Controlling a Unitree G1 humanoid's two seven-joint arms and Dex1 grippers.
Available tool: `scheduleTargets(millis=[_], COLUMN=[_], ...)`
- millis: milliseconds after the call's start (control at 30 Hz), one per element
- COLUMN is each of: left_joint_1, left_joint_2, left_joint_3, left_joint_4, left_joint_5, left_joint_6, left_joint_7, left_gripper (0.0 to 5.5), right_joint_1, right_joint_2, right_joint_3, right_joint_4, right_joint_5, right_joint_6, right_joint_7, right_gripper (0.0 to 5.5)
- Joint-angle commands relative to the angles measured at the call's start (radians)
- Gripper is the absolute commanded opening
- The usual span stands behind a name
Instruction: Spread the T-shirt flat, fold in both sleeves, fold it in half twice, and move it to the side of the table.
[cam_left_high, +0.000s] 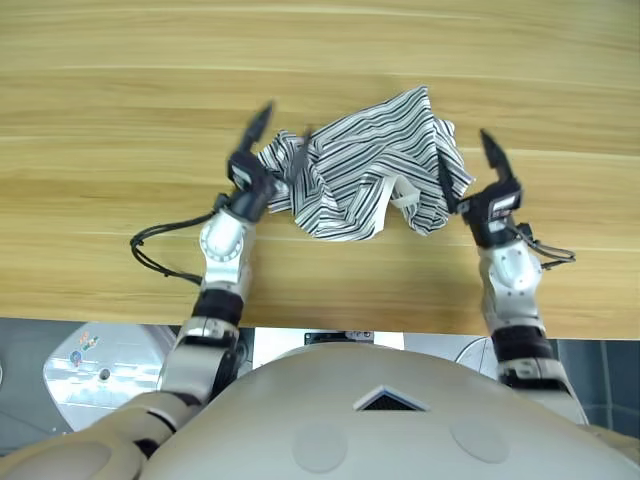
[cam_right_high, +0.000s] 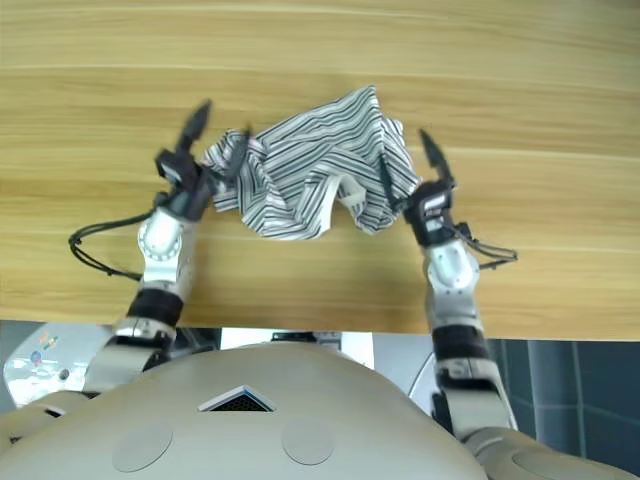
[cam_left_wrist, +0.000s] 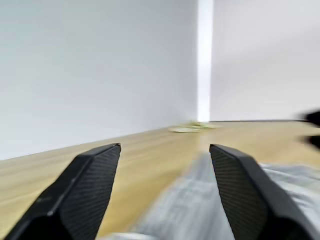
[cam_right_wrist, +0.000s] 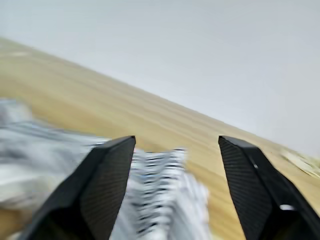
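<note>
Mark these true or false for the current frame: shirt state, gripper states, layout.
1. The T-shirt is folded into a neat rectangle. False: it lies in a crumpled heap on the wooden table.
2. The left gripper is open. True.
3. The right gripper is shut on a sleeve. False: its fingers are spread apart, at the shirt's right edge.
4. The T-shirt lies between the two grippers. True.
5. The T-shirt is plain white. False: it is striped dark and light.
</note>
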Motion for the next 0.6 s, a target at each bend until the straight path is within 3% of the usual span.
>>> scheduleTargets(millis=[33,233,367,600], left_joint_1=[0.089,0.124,0.108,0.116], left_joint_2=[0.094,0.192,0.207,0.211], left_joint_3=[-0.103,-0.12,-0.069,-0.057], left_joint_4=[-0.139,-0.315,-0.301,-0.308], left_joint_5=[-0.04,0.002,0.24,0.324], left_joint_6=[0.048,0.153,0.204,0.23], left_joint_7=[-0.154,-0.191,-0.036,0.063], left_gripper=[3.31,3.31,3.31,3.31], right_joint_1=[0.095,0.149,0.12,0.032], right_joint_2=[-0.116,-0.186,-0.17,-0.15], right_joint_3=[0.062,0.125,0.095,0.042], right_joint_4=[-0.092,-0.181,-0.128,0.065], right_joint_5=[0.027,0.072,0.037,-0.004], right_joint_6=[-0.021,0.026,0.073,0.079], right_joint_7=[0.146,0.267,0.241,0.201], right_gripper=[3.09,3.09,3.09,3.09])
